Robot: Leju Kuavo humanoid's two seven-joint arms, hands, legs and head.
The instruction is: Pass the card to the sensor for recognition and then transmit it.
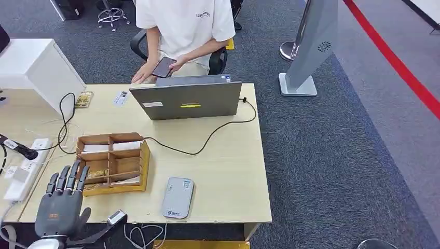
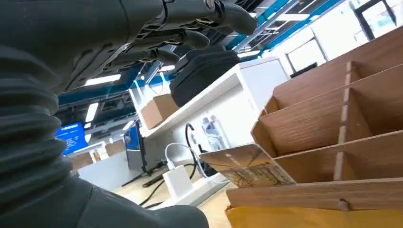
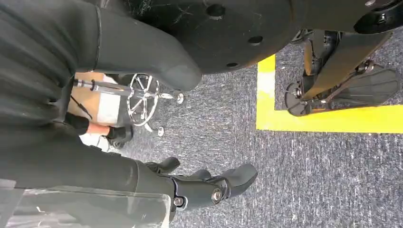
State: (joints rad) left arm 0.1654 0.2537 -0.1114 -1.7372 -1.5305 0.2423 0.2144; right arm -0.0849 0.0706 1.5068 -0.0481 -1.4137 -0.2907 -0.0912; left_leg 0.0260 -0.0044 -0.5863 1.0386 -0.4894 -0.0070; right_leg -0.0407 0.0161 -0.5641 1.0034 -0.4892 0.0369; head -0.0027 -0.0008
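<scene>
left hand (image 1: 61,199) hovering spread, empty, by table's (image 1: 228,176) front-left corner | reaching card (image 2: 244,165) in wooden box (image 1: 111,163) | should pinch card's protruding edge | right hand (image 3: 209,187) hanging, grip unclear

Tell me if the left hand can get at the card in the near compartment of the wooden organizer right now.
Probably yes. The left hand, fingers spread and holding nothing, hovers right beside the wooden organizer, and the card leans out of its open-topped near compartment with nothing over it. Only the low front wall stands between.

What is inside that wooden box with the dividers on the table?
The compartmented wooden box holds white cards in its far sections and a brownish card in a near one. Anything beneath those cards is hidden.
</scene>
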